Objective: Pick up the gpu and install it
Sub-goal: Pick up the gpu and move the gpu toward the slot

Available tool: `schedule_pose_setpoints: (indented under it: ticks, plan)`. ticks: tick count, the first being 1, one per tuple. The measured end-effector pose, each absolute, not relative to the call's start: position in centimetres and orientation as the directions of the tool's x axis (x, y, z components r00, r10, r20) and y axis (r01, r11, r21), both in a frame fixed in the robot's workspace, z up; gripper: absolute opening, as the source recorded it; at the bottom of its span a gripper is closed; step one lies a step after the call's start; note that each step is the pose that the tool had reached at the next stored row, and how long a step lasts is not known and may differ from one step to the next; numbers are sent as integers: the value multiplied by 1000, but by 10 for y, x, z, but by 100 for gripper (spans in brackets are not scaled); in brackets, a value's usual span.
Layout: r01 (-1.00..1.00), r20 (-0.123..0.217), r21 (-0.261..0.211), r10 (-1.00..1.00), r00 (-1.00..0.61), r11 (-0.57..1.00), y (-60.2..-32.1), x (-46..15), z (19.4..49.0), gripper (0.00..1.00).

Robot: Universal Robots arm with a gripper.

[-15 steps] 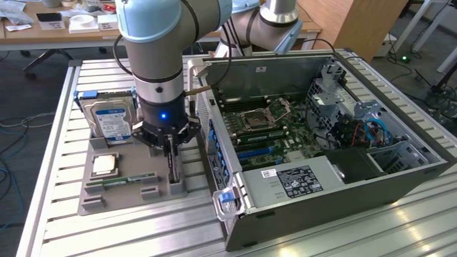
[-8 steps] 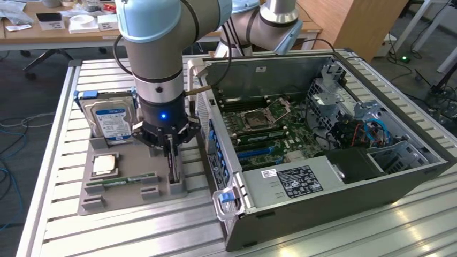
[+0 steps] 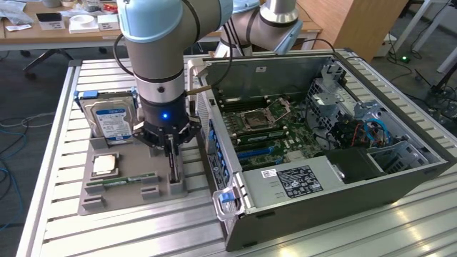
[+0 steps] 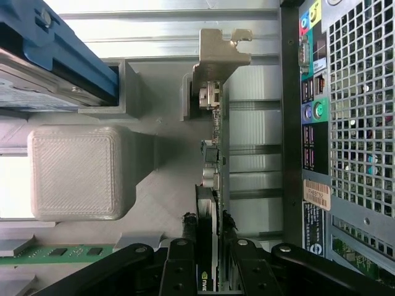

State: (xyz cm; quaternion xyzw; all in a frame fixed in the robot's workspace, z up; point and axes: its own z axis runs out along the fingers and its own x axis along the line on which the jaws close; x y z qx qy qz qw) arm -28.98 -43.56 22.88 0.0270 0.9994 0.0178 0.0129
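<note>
The gripper (image 3: 170,145) stood low over the grey parts tray (image 3: 107,202), which lay on the slatted metal table (image 3: 143,233) towards the exterior view's left. Its arm descended vertically onto the tray's edge nearest the computer case (image 3: 321,179).

Position of the gpu (image 3: 174,170): the card stood on its long edge in the tray's slotted holders, just beside the case wall. In the wrist view the gpu (image 4: 213,161) ran straight away from the gripper (image 4: 210,225), with its pale metal end bracket (image 4: 220,57) at the far end.

State of the gripper: the black fingers (image 4: 185,245) sat one on each side of the card's upper edge and pressed against it, so the card was clamped between them. The card remained seated in its holders.

Other items on the tray:
- A hard drive (image 3: 111,120) with a blue label stood upright at the far end.
- A processor (image 3: 105,164) lay flat near the middle.
- A green RAM stick (image 3: 121,181) lay just below the processor.

The case lay open, its motherboard (image 3: 264,126) exposed.
</note>
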Motion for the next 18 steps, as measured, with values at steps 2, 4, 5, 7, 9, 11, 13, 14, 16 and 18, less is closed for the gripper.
schedule_pose_setpoints:
  ticks: [2, 4, 5, 7, 9, 11, 13, 14, 16, 18]
  plan:
    - [53, -25, 36, 54, -998, 998, -436, -290, 229, 26]
    - [53, -25, 36, 54, -998, 998, -436, -290, 229, 26]
    - [53, -25, 36, 54, -998, 998, -435, -290, 230, 26]
    - [53, -25, 36, 54, -998, 998, -436, -290, 234, 26]
    - [53, -25, 36, 54, -998, 998, -436, -290, 239, 26]
    - [53, -25, 36, 54, -998, 998, -436, -290, 246, 26]
    - [53, -25, 36, 54, -998, 998, -436, -290, 254, 26]
    - [53, -25, 36, 54, -998, 998, -436, -290, 258, 26]
    - [53, -25, 36, 54, -998, 998, -436, -290, 267, 26]
    - [53, -25, 36, 54, -998, 998, -436, -290, 276, 26]
